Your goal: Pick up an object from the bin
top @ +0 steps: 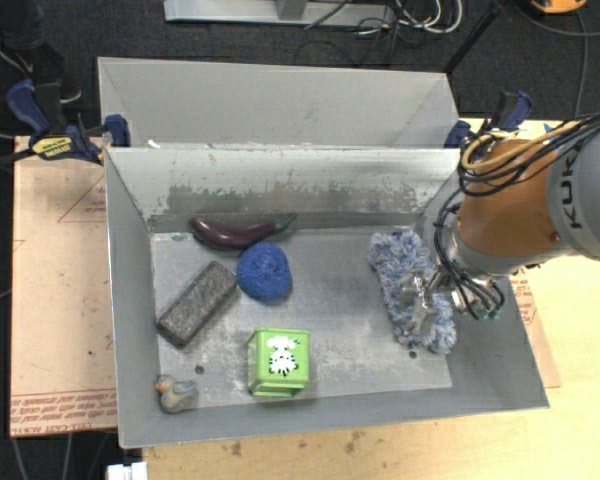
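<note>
My gripper is low at the right side of the bin, its metal fingers pressed into a crumpled blue-grey cloth that lies along the right wall. The fingers sit among the cloth's folds. An orange cover on the wrist hides the gripper's upper part.
A blue scrubber ball lies left of centre, with a dark purple eggplant behind it by the back wall. A grey rectangular block lies at the left, a green box with a white face near the front, a small tan-grey lump in the front left corner.
</note>
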Robot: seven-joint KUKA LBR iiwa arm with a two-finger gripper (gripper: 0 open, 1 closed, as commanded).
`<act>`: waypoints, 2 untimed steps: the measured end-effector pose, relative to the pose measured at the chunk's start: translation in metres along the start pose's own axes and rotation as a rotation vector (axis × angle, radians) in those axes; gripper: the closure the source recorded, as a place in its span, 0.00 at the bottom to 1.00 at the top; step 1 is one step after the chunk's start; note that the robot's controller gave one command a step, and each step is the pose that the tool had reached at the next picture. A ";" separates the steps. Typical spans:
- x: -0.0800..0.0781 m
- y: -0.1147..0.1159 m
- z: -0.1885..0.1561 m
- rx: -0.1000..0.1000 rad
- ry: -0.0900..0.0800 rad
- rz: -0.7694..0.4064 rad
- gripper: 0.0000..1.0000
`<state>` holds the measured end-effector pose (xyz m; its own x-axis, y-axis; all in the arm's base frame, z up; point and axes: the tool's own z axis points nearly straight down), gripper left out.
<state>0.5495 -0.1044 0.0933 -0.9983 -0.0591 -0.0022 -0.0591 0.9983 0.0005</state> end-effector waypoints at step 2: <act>-0.011 -0.019 -0.112 0.000 0.003 -0.046 1.00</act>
